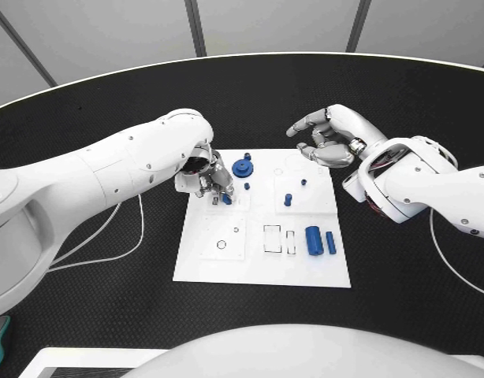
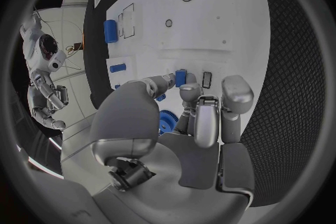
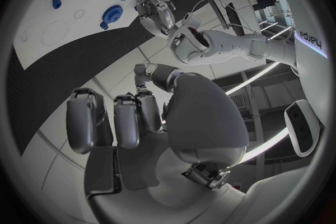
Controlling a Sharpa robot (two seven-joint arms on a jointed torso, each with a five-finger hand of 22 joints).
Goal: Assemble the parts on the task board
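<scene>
Even, fairly bright, white light falls from above. The task board (image 1: 259,272) is washed almost blank, and shadows under the arms are faint and soft on the matte black table (image 1: 106,307), whose weave stays crisp. The head view is sharp throughout. Both wrist views are fisheye circles in dark frames, with straight edges bowed and detail smeared and dimmer toward the rim. Soft highlights sheen the right hand (image 3: 140,123); lit strips behind it glare.

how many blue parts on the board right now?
8 visible on the board: gear, small part just behind it, small peg below the gear, piece at the left hand, two pegs upper right, cylinder and thin bar lower right. The left hand may hide more.
</scene>
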